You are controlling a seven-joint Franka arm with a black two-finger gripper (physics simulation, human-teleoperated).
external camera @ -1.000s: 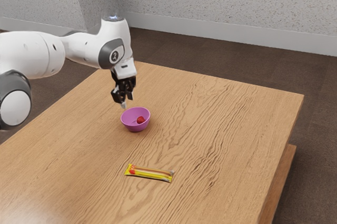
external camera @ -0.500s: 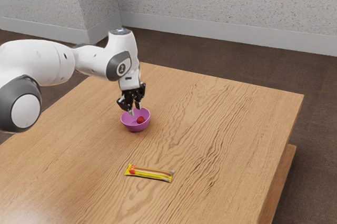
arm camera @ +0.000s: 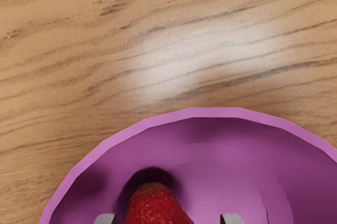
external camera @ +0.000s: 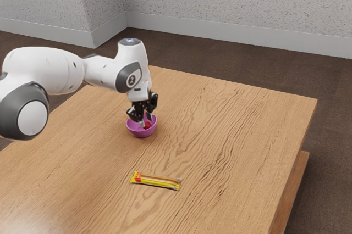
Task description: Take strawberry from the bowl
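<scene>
My gripper (external camera: 146, 121) reaches down into the pink-purple bowl (external camera: 141, 133), its fingers apart. The red strawberry (external camera: 147, 126) rests inside the bowl, partly hidden by the fingers in the exterior view. In the wrist view, the tips of the open gripper (arm camera: 168, 219) appear at the lower edge, with the strawberry (arm camera: 156, 207) between them, nearer to one tip than to the other. The rim of the bowl (arm camera: 215, 112) curves around both.
A yellow wrapped bar (external camera: 156, 180) lies on the wooden table (external camera: 231, 151), apart from the bowl and nearer the exterior view's bottom. The table's edge runs along the exterior view's right.
My hand has moved down and toward the exterior view's right, from above the bowl to inside it. Bowl, strawberry and bar have stayed in place.
</scene>
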